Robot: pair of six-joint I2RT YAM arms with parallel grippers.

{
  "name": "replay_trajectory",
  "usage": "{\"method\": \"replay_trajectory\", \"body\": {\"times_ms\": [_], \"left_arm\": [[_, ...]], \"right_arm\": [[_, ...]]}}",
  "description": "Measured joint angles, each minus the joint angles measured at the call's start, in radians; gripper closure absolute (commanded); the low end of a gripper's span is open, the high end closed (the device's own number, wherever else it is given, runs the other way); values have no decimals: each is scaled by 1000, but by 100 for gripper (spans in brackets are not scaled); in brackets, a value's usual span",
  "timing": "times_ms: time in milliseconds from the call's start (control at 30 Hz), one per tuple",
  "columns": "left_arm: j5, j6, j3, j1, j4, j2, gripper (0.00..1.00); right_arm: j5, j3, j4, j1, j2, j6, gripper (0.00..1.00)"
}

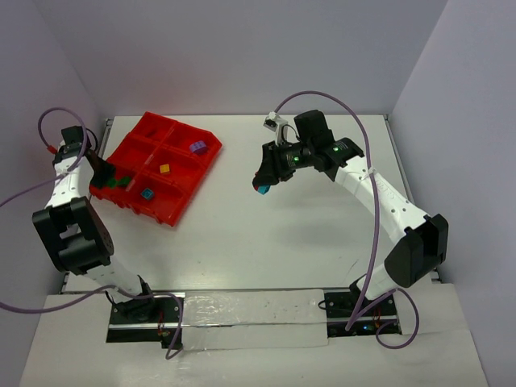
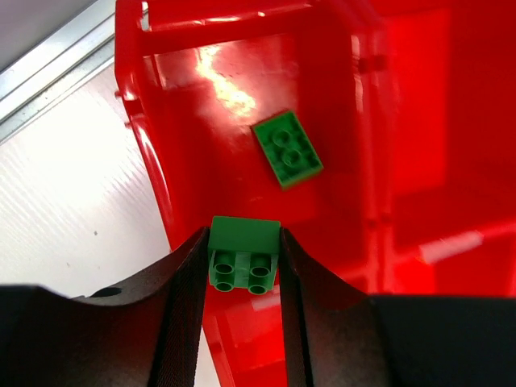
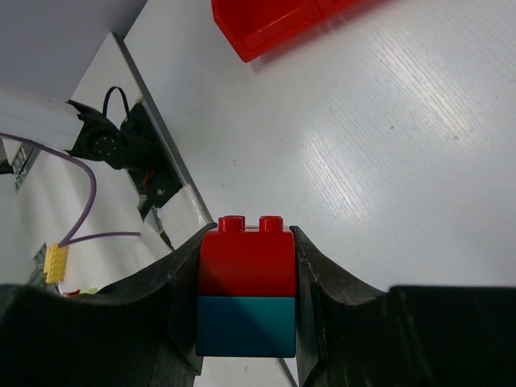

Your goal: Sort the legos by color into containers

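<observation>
left gripper (image 2: 243,242) is pinched tight on a green brick (image 2: 243,256), one pad on each side of it. it hangs low over a compartment (image 2: 201,129) of the red tray (image 1: 181,205), with the compartment's wall just off to the tool's left. and there's the match: a second green brick (image 2: 287,149) lies flat on that floor, just ahead of the fingertips and a touch right, its long axis slanting across the line of the fingers. a plain release looks enough to land green with green, though easing forward first would clear that wall.

right gripper (image 3: 250,238) is clamped on a two-brick stack (image 3: 246,294), red over cyan, above bare table (image 3: 387,161). the tray lies well ahead of it, with only a corner showing. the left arm is plainly the nearer, and the stack likely needs splitting before it can be sorted.
</observation>
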Motion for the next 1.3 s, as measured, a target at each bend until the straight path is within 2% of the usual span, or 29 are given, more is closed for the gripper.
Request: {"method": "replay_trajectory", "body": {"times_ms": [133,233,267,367,467,667,733,900,967,1067,1133,1300], "left_arm": [[-30,5,2,0,10,41,85],[-35,6,3,0,18,45,62],[-35,6,3,0,22,45,46],[-33,9,3,0,33,45,25],[-31,16,3,0,44,45,13],[-34,36,27,-15,29,40,14],[-40,50,47,-40,16,18,21],[57,108,62,-165,20,-163,23],[153,134,64,-233,39,-258,24],[392,150,62,-299,88,-366,26],[556,152,45,-328,135,-403,26],[854,112,-74,-429,233,-419,24]], "right_arm": [[5,0,0,0,0,0,100],[7,0,0,0,0,0,100],[7,0,0,0,0,0,100],[7,0,0,0,0,0,100],[7,0,0,0,0,0,100],[7,0,0,0,0,0,100],[7,0,0,0,-1,1,100],[-9,-12,9,0,-23,1,100],[-27,-33,19,0,-46,4,100],[-57,-60,46,0,-80,29,100],[-84,-62,76,0,-95,52,100],[-147,-43,180,0,-99,130,100]]}}
